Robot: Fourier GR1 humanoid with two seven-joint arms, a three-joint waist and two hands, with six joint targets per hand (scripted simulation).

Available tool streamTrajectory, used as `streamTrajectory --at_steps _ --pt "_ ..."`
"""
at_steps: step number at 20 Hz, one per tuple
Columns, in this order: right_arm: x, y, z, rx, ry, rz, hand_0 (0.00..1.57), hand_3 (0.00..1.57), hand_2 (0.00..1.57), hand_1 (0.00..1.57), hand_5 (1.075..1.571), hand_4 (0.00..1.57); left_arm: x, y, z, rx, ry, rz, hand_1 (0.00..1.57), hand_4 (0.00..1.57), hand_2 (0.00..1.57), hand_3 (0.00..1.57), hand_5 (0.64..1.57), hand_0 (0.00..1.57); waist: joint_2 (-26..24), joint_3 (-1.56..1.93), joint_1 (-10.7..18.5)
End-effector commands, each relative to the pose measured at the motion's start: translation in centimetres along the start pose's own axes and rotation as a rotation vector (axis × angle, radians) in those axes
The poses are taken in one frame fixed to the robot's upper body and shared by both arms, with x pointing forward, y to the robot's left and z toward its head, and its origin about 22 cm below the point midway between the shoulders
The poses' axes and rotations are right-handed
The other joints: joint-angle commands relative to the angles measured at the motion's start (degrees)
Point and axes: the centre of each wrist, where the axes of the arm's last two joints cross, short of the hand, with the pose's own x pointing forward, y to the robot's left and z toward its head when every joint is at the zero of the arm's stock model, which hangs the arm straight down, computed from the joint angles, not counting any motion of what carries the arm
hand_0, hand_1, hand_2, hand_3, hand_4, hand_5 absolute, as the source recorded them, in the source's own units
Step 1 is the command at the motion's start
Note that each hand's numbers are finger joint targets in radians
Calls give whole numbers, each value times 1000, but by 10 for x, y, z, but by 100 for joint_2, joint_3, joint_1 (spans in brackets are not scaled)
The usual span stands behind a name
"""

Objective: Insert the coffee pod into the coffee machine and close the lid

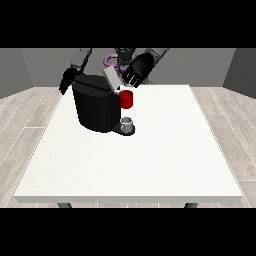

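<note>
- Front view: the hand at the view's right [138, 69] hovers over the top of the black coffee machine [96, 104], with the pale grey lid [112, 79] raised at a slant just beside and below it, on the side toward the view's left. Its fingers point down toward the red thing by the lid's lower end; whether they touch the lid or curl round anything I cannot tell.
- Just below that hand, at the machine's front, sits a red thing at the machine [127, 99].
- Lower again, well below the hand, a small grey thing [127, 122] rests on the machine's base plate; I cannot tell whether it is the coffee pod, so I do not place the pod.
- The hand at the view's left [67, 81] hangs behind the machine's far corner, well apart from the lid; its fingers cannot be read.
- The step in hand looks like work at the red thing. To do it well, the hand should go on down to the red thing and leave the lid raised, keeping the fingers clear of the lid.
- The machine stands on the white table [165, 165].
</note>
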Motion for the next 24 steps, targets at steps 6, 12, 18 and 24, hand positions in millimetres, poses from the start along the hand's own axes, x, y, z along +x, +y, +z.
streamTrajectory --at_steps 6,12,18,24 --pt "11 -6 -7 0 4 -1 0 0 0 0 1571 0 8 0 -6 15 6 -11 1195 464 1260 1229 1571 1195 127 1 -162" --pt "0 -2 -6 -39 -2 13 0 0 0 0 1571 33 12 6 -6 -27 -28 -32 1211 432 1252 1220 1571 1211 251 1 90" --pt "-11 -15 5 -20 33 9 0 0 0 0 1571 165 -13 -12 -3 -46 3 -8 1169 422 1235 1200 1571 1169 73 -1 -59" --pt "14 -10 -11 -27 -11 0 0 0 0 0 1571 0 -9 12 2 33 -43 -29 1231 389 1267 1211 1571 1231 348 -1 -39"
